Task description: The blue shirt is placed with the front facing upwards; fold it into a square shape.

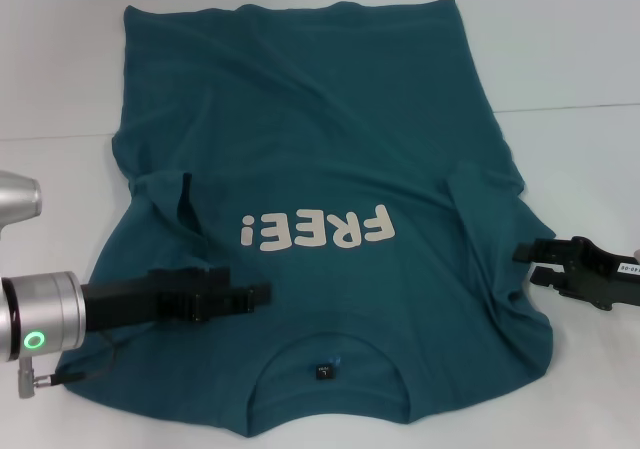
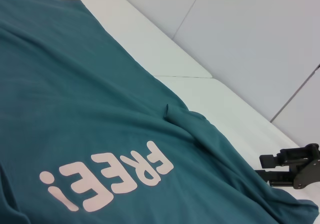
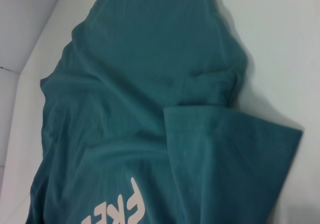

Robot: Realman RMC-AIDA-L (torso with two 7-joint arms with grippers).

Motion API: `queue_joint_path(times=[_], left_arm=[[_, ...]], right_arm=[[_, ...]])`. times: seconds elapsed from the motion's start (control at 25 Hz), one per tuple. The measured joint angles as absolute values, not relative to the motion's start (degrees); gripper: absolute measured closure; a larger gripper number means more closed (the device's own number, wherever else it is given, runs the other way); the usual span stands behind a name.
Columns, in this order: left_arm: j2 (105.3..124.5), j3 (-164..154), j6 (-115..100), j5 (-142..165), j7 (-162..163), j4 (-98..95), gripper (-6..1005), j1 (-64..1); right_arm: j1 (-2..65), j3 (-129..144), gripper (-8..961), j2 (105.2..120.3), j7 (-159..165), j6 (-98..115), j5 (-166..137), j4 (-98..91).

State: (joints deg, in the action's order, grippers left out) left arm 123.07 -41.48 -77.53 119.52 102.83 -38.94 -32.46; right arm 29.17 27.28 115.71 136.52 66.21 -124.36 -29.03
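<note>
**Teal shirt spread flat, both sleeves turned inward**

The large teal-blue cotton T-shirt (image 1: 320, 169) with white "FREE!" lettering lies front-up on the white table (image 1: 570, 59), collar nearest the robot. The left gripper (image 1: 262, 295) hovers over its shoulder area, fingers wide open. The right gripper (image 1: 527, 265) sits at the opposite sleeve's edge, fingers slightly apart.

white table (image 1: 580, 59); smooth, matte surface | thin seam line (image 1: 570, 108) crossing it on the right side
</note>
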Motion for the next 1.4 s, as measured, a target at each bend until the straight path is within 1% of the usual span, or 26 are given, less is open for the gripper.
queue_joint_path(times=[0.16,0.68,1.0,1.4], left_arm=[[123.14,-41.5,-77.6,119.5,102.8,-39.0,123,-32.3],[123.22,-41.5,-77.6,119.5,102.8,-38.9,124,-32.1],[123.22,-41.5,-77.5,119.5,102.8,-39.1,125,-32.1],[123.15,-41.5,-77.4,119.5,102.8,-39.1,124,-32.3]], right_arm=[[29.3,27.3,421,115.77,136.2,65.2,-124.4,-29.0],[30.8,27.4,425,117.16,136.1,61.8,-124.4,-28.9],[30.9,27.6,427,117.25,136.1,61.5,-124.2,-28.7],[31.1,27.6,458,117.49,136.1,59.9,-123.9,-28.6]])
